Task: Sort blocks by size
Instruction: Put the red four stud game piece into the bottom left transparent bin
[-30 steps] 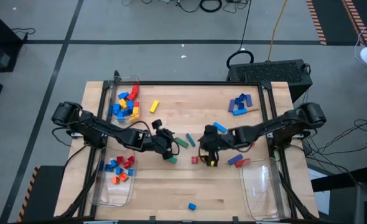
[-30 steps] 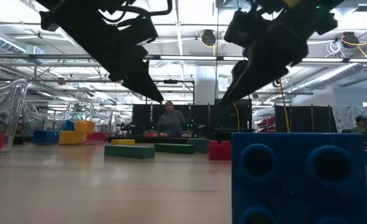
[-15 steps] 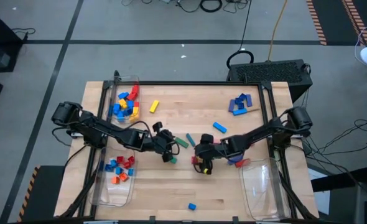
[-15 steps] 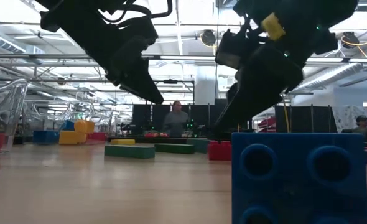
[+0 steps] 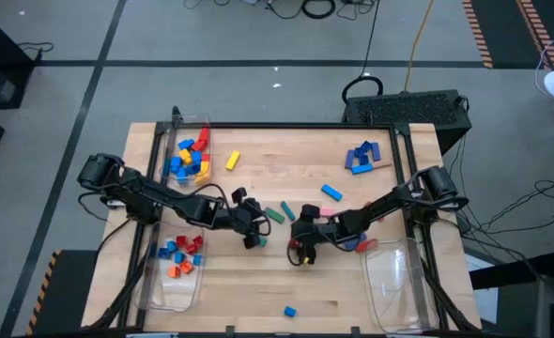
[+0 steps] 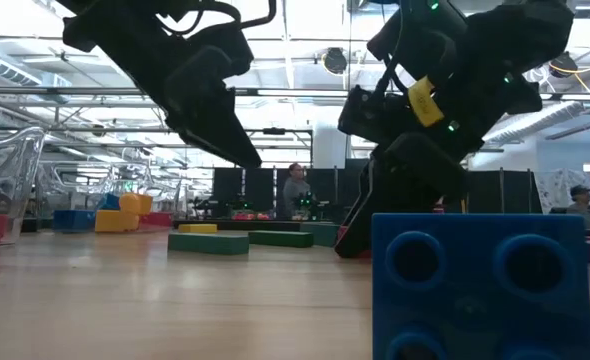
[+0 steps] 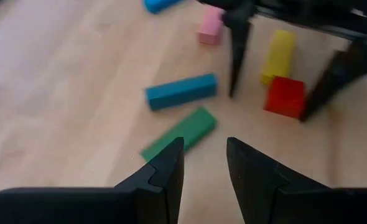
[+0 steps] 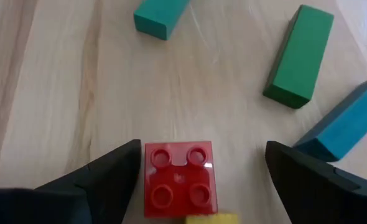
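Note:
My right gripper (image 5: 300, 247) stands open and low over a red square brick (image 8: 180, 180), one finger on each side of it. A yellow brick (image 7: 278, 56) lies right beside the red one. My left gripper (image 7: 205, 163) hovers partly closed and holds nothing, a little to the table's left of the red brick (image 7: 285, 98), above the wood. Ahead of it lie a green bar (image 7: 180, 134), a teal bar (image 7: 181, 91) and a pink brick (image 7: 211, 28). All these blocks lie flat on the table. My right gripper has one finger (image 8: 112, 174) right against the red brick's side (image 8: 147, 180); whether it touches cannot be told. The other finger (image 8: 308, 180) stands well clear. The fingers slant down from the table's right side, and the brick lies flat on the table.
Far left, a clear bin (image 5: 188, 155) holds several blocks; near left, another (image 5: 177, 258) holds red, blue and orange ones. A clear bin (image 5: 390, 277) stands near right. Loose: a yellow brick (image 5: 232, 161), a blue bar (image 5: 330, 192), a blue pile (image 5: 361, 157), a blue brick (image 5: 290, 311).
My right gripper has come down and toward the table's near-left, away from the blue bar, to stand open around the red brick. Its fingers have kept the same gap. The blocks have stayed where they were.

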You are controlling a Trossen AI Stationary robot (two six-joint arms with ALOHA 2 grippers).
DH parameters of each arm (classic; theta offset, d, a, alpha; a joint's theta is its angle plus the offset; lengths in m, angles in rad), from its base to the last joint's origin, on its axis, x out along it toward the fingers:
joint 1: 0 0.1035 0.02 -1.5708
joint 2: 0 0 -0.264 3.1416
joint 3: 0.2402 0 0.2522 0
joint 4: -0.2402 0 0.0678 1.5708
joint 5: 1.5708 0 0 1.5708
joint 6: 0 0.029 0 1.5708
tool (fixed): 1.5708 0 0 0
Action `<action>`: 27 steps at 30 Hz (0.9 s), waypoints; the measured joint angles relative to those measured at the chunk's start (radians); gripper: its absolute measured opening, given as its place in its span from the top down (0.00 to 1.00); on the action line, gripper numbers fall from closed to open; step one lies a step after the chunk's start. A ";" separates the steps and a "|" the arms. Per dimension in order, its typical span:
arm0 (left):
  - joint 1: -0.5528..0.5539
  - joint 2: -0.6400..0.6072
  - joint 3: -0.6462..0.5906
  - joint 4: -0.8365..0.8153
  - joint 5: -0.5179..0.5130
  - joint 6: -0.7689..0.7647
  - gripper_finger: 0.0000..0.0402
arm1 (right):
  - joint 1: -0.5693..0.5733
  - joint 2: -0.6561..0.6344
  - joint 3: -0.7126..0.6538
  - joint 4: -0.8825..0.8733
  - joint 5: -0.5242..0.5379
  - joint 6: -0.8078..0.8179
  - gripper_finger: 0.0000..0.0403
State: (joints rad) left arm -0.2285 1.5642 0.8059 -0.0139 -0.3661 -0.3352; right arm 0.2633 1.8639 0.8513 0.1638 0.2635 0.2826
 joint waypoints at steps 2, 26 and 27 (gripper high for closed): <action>-0.011 0.000 0.000 0.006 0.010 0.000 0.69 | 0.008 -0.003 0.000 -0.008 0.001 0.005 0.21; -0.155 0.227 0.008 0.414 -0.057 0.637 0.62 | 0.057 -0.077 -0.002 0.097 -0.088 -0.033 0.71; -0.157 0.228 0.009 0.419 -0.068 0.655 0.60 | 0.057 -0.086 -0.002 0.103 -0.089 -0.033 0.71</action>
State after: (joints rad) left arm -0.3858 1.7924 0.8151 0.4047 -0.4338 0.3194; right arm 0.3202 1.7778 0.8490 0.2670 0.1746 0.2493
